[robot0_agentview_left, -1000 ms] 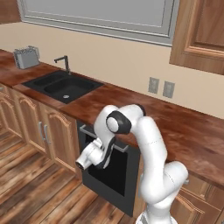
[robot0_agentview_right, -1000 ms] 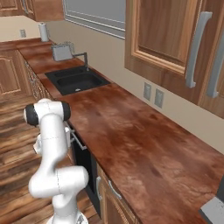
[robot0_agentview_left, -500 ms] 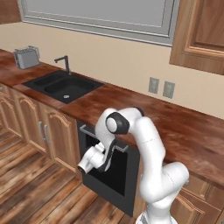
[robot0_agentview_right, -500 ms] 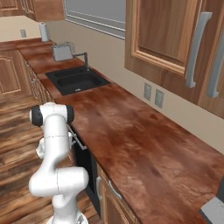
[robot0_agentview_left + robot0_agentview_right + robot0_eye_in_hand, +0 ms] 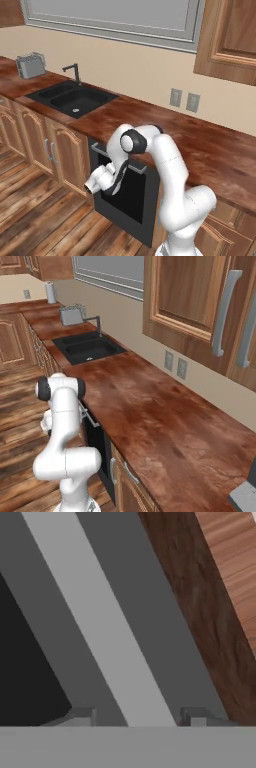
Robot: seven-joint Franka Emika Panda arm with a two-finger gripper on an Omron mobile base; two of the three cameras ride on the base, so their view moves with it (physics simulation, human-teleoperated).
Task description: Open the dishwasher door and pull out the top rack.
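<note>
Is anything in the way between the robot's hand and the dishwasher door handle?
Nothing visible. In the hand view the grey bar handle of the dishwasher door runs slantwise down to the right between the gripper fingertips, one tip on each side, with no object in front of it.

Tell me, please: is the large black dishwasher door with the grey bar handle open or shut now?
Shut or barely ajar: the black dishwasher door stands upright under the counter edge; no rack visible.

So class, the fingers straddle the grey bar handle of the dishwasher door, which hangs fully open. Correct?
Not quite. The left base view shows the dishwasher door upright and shut, not open. In the hand view the fingers do straddle the grey bar handle.
</note>
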